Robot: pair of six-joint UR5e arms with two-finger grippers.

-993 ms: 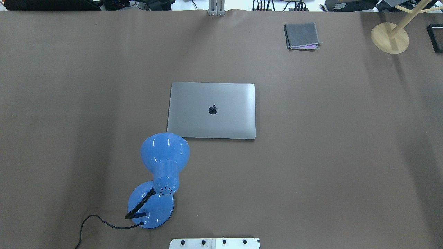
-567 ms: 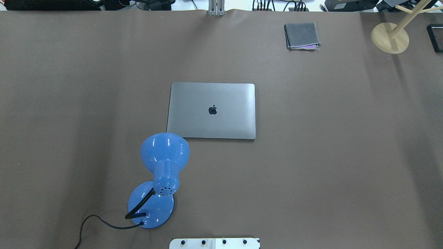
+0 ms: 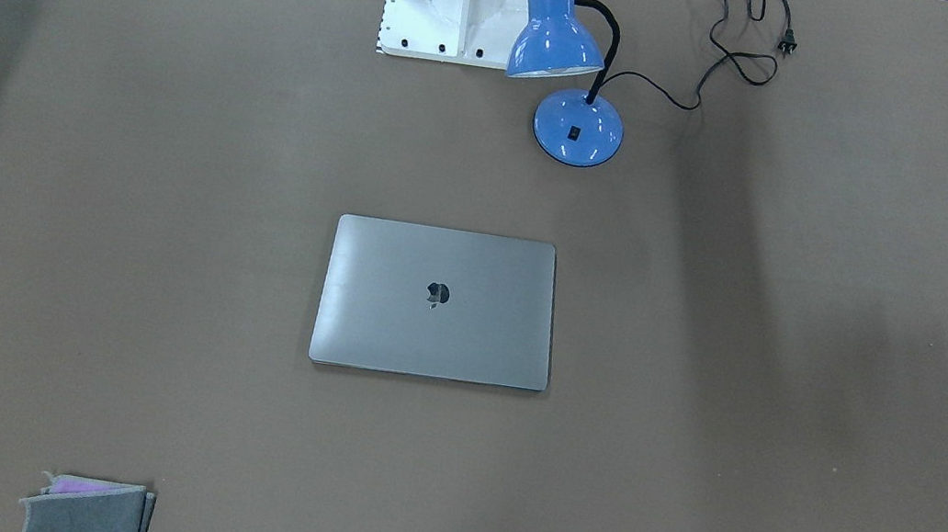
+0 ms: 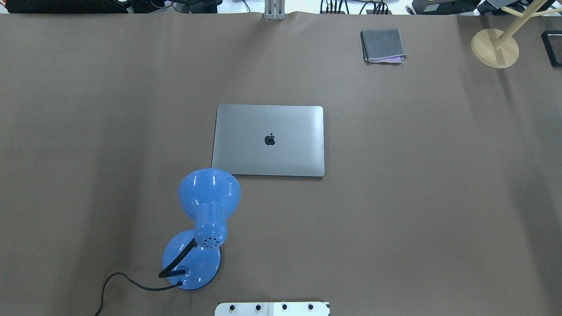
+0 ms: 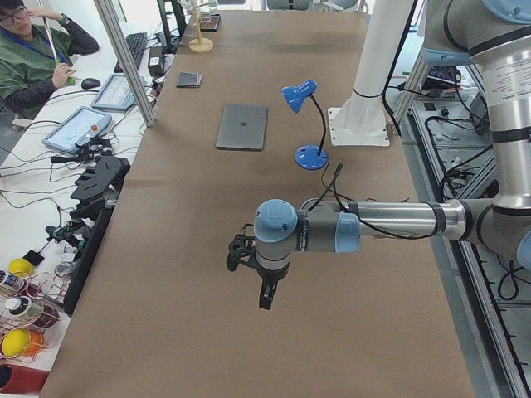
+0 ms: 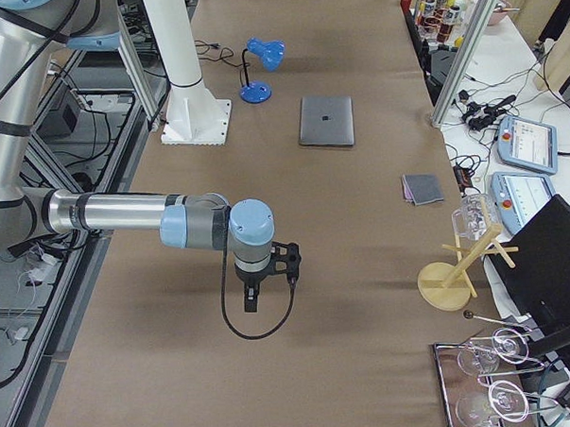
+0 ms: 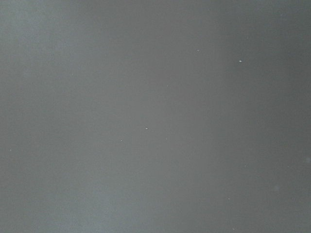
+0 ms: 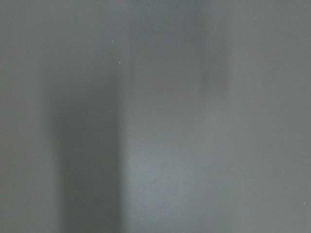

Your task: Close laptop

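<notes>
The laptop (image 4: 268,140) lies flat in the middle of the table with its lid down and the apple logo facing up. It also shows in the front view (image 3: 437,302), the left side view (image 5: 242,126) and the right side view (image 6: 326,120). My left gripper (image 5: 265,295) hangs over bare table far from the laptop, at the table's left end. My right gripper (image 6: 251,298) hangs over bare table at the right end. Both show only in the side views, so I cannot tell if they are open or shut. Both wrist views show only plain table surface.
A blue desk lamp (image 4: 206,206) stands just in front of the laptop's near left corner, its cord (image 4: 127,281) trailing left. A folded grey cloth (image 4: 383,45) lies at the far right. A wooden stand (image 4: 495,47) is at the far right corner. An operator (image 5: 33,50) sits beyond the table.
</notes>
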